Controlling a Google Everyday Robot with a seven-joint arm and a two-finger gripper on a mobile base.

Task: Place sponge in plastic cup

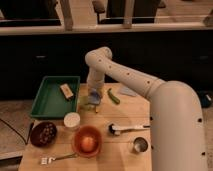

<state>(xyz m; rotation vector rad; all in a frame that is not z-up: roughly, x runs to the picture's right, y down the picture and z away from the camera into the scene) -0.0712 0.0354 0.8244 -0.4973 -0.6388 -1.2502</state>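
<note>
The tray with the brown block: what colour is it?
Green tray, camera view; the gripper holds the sponge by the plastic cup.

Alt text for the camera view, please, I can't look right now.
The robot's pincer, shut on the small light-blue soft sponge, hangs by the rim of the translucent yellow-green plastic cup on the wooden table. A green plastic tray with a tan block lies beside them.

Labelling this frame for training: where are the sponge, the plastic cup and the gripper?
sponge [95,96]: camera view, its blue side, in the jaws.
plastic cup [84,102]: camera view, its left wall.
gripper [93,91]: camera view, its tip, just above the cup.
</note>
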